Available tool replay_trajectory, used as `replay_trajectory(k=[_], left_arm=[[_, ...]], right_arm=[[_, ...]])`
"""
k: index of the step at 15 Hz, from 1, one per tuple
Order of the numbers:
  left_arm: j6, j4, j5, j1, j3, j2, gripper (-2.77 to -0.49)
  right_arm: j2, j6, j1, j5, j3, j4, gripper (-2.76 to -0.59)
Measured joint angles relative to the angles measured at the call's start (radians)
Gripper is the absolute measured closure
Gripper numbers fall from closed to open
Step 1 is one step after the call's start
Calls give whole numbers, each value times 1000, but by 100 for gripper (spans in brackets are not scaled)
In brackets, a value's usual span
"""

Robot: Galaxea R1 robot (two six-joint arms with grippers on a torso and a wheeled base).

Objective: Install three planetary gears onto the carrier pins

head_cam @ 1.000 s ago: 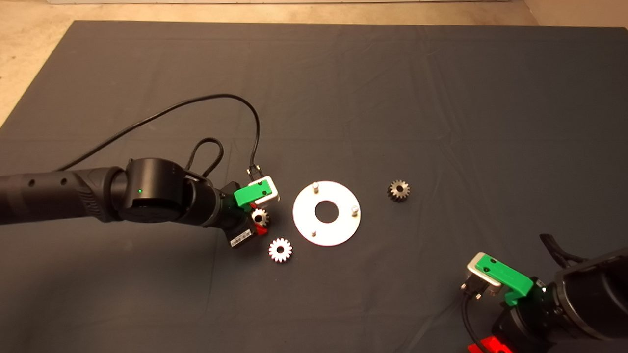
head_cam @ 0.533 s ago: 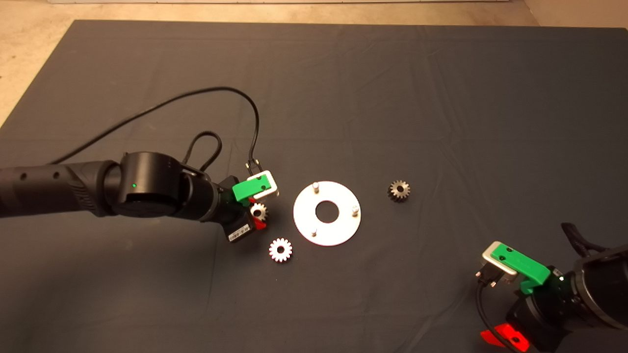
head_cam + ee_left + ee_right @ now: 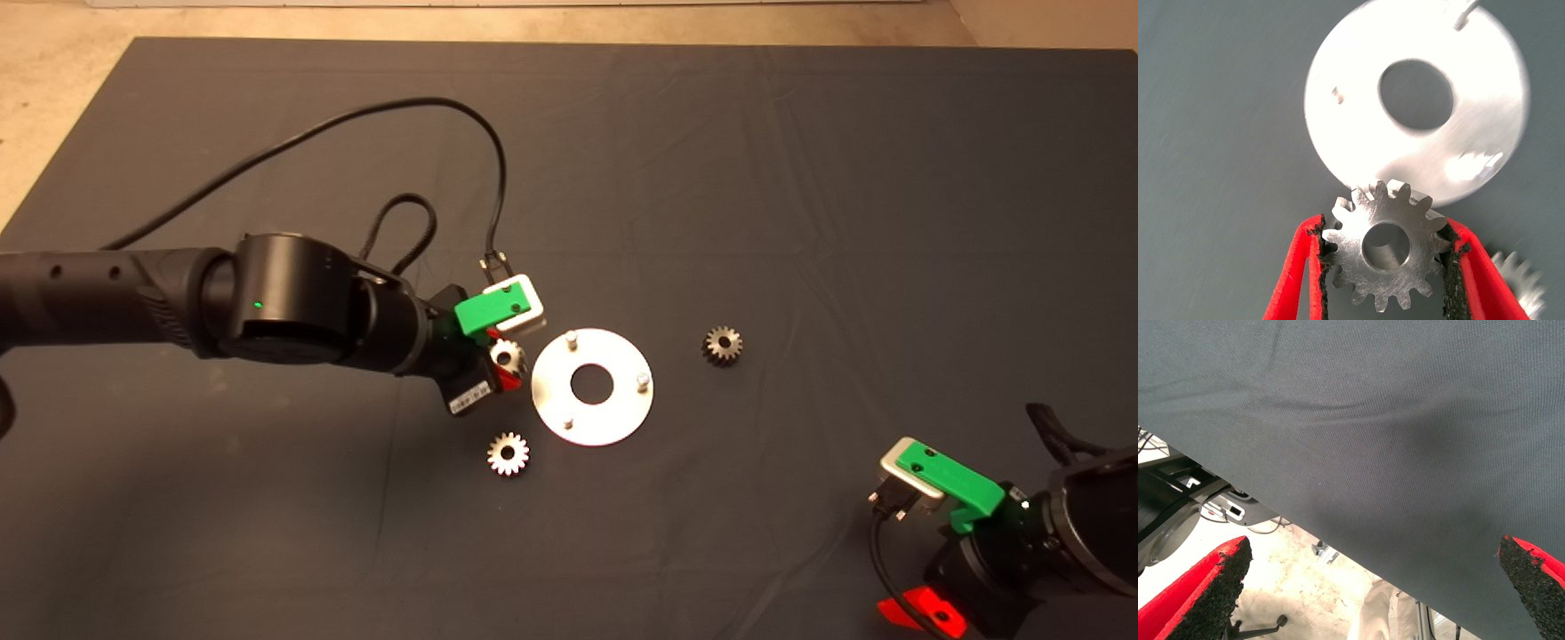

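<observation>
We have the left claw (image 3: 1386, 257) clamped on one planetary gear (image 3: 1386, 248), its black pads (image 3: 1450, 263) biting the toothed rim on opposite sides with the bore facing the wrist camera. In the head view that gear (image 3: 506, 356) hangs just beside the left edge of the carrier disc (image 3: 613, 418), none of whose three carrier pins (image 3: 572, 339) carries a gear. A second gear (image 3: 508, 453) lies on the table (image 3: 267, 533) near the disc's lower left, and a third, darker one (image 3: 723, 345) lies apart to its right.

We judge the gear to be solid metal — small but dense, fully rigid, in no danger of breaking. Its smooth faces would be slippery, so the teeth are the sensible place to hold: the rubbery pads settle among them and leave the bore free for a pin. A tilted gear would likely jam on the stud, so it wants to stay level.

The right claw (image 3: 920, 613) waits at the lower right table edge, its fingers (image 3: 1205, 593) spread wide and holding nothing.

For writing, only a small white sticker (image 3: 471, 399) on the left claw's body shows — too small to read.
</observation>
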Motion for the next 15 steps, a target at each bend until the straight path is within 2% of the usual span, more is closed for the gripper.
replay_trajectory(k=[2,4,7,9,15], left_arm=[[0,-3,0,-2,-19,33,-76],[1,-11,8,-15,-49,61,-75],[3,-36,8,-32,-69,89,-75],[5,-43,9,-34,-122,122,-75],[38,-47,3,-39,-181,157,-75]], right_arm=[[0,0,0,1,0,4,-275],[1,-2,0,1,0,11,-275],[1,-3,0,0,0,15,-275],[1,-3,0,1,0,17,-275],[0,-3,0,1,0,19,-275]])
